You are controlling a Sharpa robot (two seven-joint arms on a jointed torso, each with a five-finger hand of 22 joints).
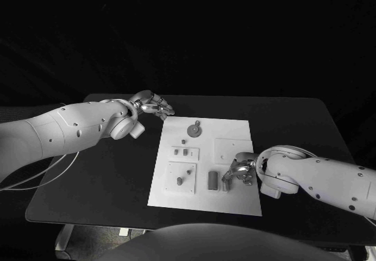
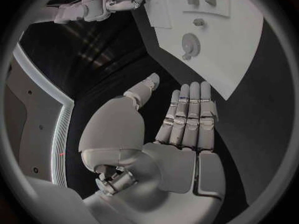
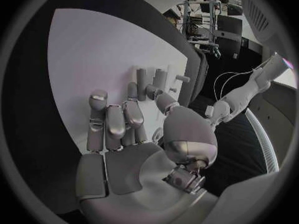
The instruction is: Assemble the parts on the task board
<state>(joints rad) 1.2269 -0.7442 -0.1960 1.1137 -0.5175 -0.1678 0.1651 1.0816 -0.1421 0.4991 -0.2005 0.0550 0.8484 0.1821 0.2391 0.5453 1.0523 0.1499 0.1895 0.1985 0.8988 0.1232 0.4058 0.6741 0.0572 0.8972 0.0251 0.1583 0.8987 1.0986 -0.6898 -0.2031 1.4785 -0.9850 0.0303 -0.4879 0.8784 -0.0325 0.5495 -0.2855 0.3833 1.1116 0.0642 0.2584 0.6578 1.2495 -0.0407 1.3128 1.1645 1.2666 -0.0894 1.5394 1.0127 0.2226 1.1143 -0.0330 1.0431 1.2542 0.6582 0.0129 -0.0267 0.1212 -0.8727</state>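
The white task board (image 1: 235, 136) lies mid-table with small grey parts on it: a round one (image 1: 194, 129) at the far end and a rectangular block (image 1: 213, 180) near the front. My right hand (image 1: 239, 171) rests low over the board's right side. Its fingers (image 3: 115, 119) are half curled and apart, and one of two upright grey pieces (image 3: 151, 77) is held between the thumb and a fingertip. My left hand (image 1: 152, 104) hovers off the board's far left corner, fingers (image 2: 190, 114) straight and side by side, holding nothing. The board (image 2: 249, 45) and round part (image 2: 190, 44) lie beyond it.
The black table (image 1: 102, 179) has bare strips on both sides of the board. More small parts sit in recessed plates on the board's left half (image 1: 185, 153). My right arm (image 2: 93, 7) crosses the far side in the left wrist view.
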